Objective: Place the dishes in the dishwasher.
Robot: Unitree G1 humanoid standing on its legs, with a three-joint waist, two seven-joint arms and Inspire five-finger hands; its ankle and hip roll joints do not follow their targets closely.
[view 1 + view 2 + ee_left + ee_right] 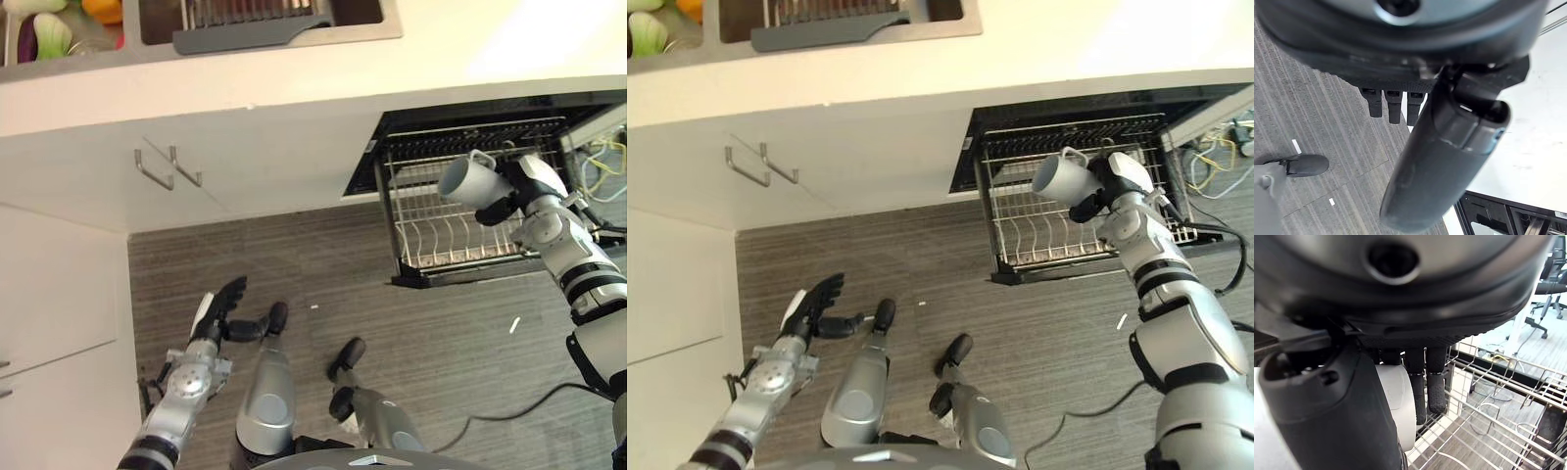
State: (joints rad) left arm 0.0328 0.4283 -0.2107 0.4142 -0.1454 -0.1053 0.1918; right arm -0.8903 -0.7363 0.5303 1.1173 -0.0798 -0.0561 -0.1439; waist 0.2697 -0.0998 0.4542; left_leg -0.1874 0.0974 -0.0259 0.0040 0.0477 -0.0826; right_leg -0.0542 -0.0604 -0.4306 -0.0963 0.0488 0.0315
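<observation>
Your left hand [217, 311] hangs low over the floor [411, 323], well apart from the work, with its fingers straight and relaxed and nothing in it; it plays no part in what comes next. Moving right, the dishwasher [431, 117] stands open under the kitchen counter, and its wire rack [441, 230] is pulled out over the floor, bare as far as you can see. Farther right, your right hand [509, 191] is clenched round a white mug [468, 182], fingers curled against its side, as the right wrist view confirms. The mug is held above the rack's middle rows, not touching the wire. Its long axis lies roughly level, the open mouth pointing to your left and the handle toward the dishwasher's inside. That is the relation your next move likely turns on: the rack sits directly below the mug, so you would probably need to roll the wrist until the mouth faces down, then lower it between the tines.
</observation>
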